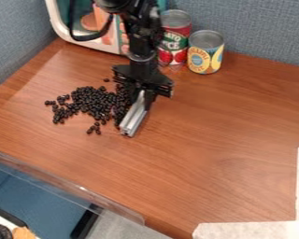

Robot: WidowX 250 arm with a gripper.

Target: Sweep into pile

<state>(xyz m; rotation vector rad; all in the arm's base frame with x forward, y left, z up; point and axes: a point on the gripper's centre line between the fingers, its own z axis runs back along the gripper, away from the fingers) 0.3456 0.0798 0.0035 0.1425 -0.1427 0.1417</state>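
Downward hangs the arm (142, 39), its claw (143, 97) clamped on a slanting silver bar (133, 119) beside the black beans (93, 101).

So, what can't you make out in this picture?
- Camera view: the metal bar's upper end, hidden by the gripper.
- Camera view: the number of black beans, too small and heaped to count.
- Camera view: the white-framed toy's top, cut off by the upper edge; the arm covers part too.
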